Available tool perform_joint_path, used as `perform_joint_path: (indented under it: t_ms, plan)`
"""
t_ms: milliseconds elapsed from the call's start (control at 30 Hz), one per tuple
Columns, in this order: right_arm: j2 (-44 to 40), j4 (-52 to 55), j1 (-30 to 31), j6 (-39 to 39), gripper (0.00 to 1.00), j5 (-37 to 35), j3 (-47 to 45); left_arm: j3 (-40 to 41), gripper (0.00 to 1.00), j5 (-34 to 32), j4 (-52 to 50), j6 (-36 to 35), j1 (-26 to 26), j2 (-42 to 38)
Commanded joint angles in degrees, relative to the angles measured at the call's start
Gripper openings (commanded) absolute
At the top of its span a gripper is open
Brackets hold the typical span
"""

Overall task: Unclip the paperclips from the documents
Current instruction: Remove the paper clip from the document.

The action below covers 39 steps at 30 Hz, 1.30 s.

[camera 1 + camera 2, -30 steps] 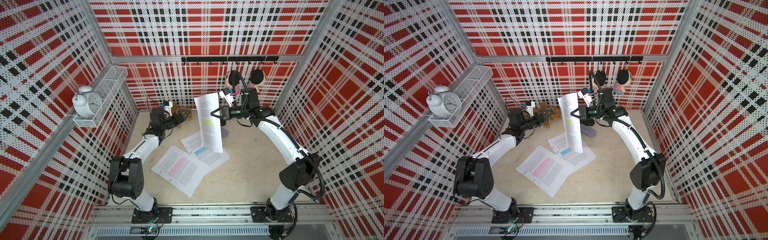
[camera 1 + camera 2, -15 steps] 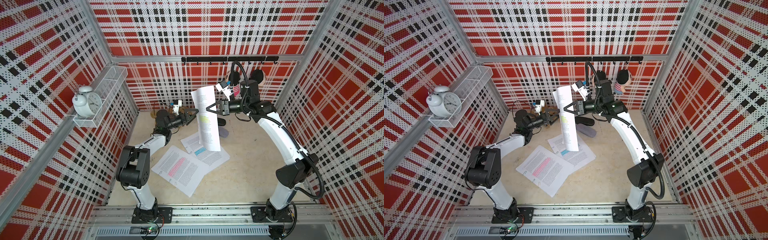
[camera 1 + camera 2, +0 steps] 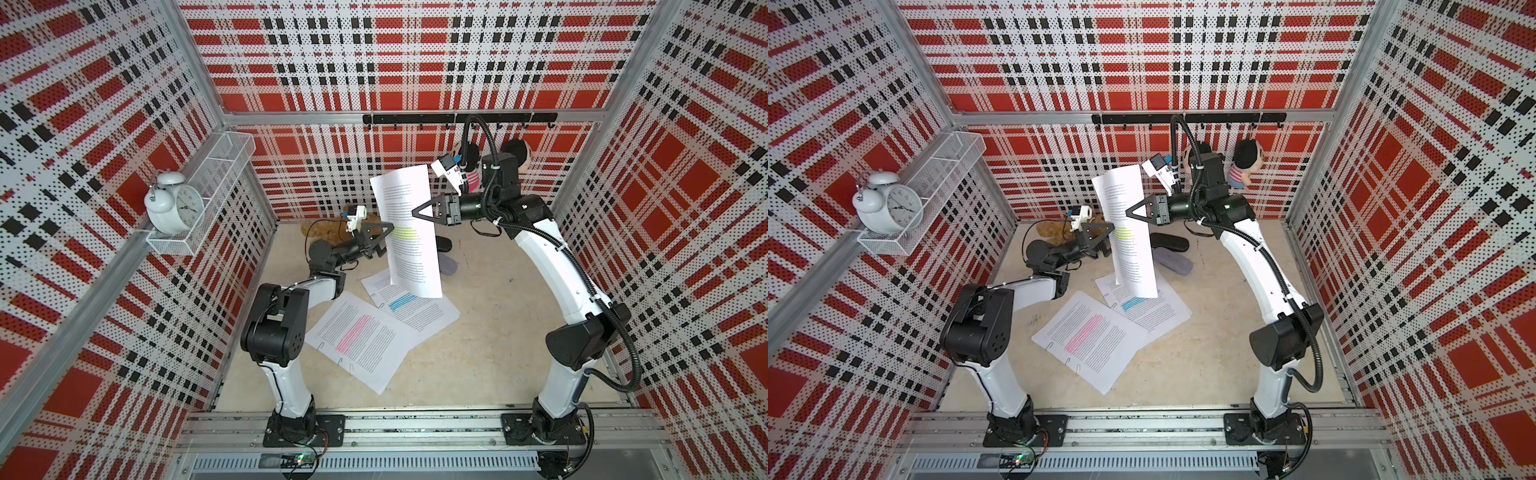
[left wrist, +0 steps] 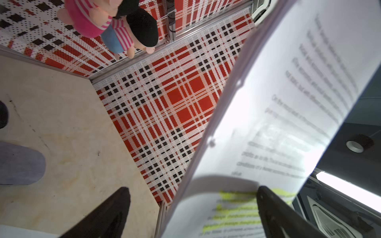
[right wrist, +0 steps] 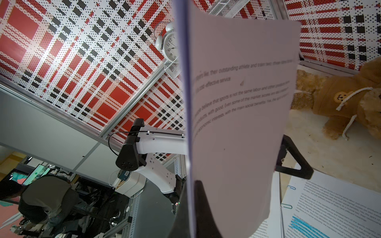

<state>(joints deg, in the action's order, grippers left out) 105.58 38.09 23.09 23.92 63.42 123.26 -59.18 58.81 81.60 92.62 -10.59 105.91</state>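
white paper with a yellow stripe, up in the air: the yellow-band document [image 3: 409, 232] hangs upright above the table [image 3: 498, 332], at about twelve o'clock from its middle. the right gripper [image 3: 415, 212] sits at three o'clock of the sheet, clamped tight on its edge and carrying the whole set. the left gripper [image 3: 385, 239] sits at nine o'clock with its jaws spread wide. in the left wrist view the paper's near edge runs between its fingers [image 4: 115, 212], and nothing is squeezed yet.

the pink-band document [image 3: 357, 336] lies flat at eight o'clock with paperclips [image 3: 319, 345] on its edge. the blue-band document [image 3: 419, 311] lies at the middle, also clipped. on the lifted set i cannot pick out a clip, it's too blurred.

the danger from here, as i judge it, is one pinch holding floppy pages. if the left closes on bare paper instead of wire and pulls, the sheets could tear, or slide out of the right's hold and drop onto the two below. the page bows, so the clipped edge may drift out from between the jaws. and a clip yanked free could spring away across the table.
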Motion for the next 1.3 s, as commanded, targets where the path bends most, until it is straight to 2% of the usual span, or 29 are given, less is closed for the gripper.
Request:
perform_joint_path:
  t_ms: [0, 67, 167, 200, 433, 533, 767, 967, 1267]
  plan:
    - [0.68, -3.78, -2.76, 1.45, 0.00, 3.20, -0.76, 0.65, 0.93, 1.55, 12.64, 8.18, 0.62, 0.88]
    - [0.76, -6.59, -4.30, 2.82, 0.00, 4.11, -2.18, 0.95, 0.82, 1.89, 14.92, 10.06, 0.67, 1.10]
    - [1.84, -6.66, -5.89, 2.21, 0.00, 4.27, -2.28, 1.64, 0.57, 2.62, 14.90, 10.04, 0.81, 0.63]
    - [2.27, -5.57, -6.27, 1.31, 0.00, 3.94, -1.99, 1.86, 0.52, 2.78, 14.81, 10.05, 1.00, 0.39]
    - [3.25, 4.64, -8.07, -6.88, 0.00, -1.45, -0.64, 3.64, 0.49, 3.61, 13.07, 8.63, 3.00, -1.21]
    - [2.34, 4.00, -9.26, -7.05, 0.00, -2.78, -2.12, 4.36, 0.41, 4.21, 11.29, 7.25, 3.63, -1.87]
    - [1.38, 0.25, -10.19, -4.65, 0.00, -4.42, -4.11, 4.56, 0.31, 5.41, 10.73, 6.91, 3.81, -1.45]
    - [1.16, -0.47, -10.19, -4.37, 0.00, -5.66, -4.26, 4.41, 0.16, 6.06, 10.68, 7.05, 4.26, -1.06]
    - [1.27, -0.51, -10.78, -4.33, 0.00, -7.07, -3.95, 4.85, 0.08, 6.50, 10.38, 6.68, 5.05, -1.30]
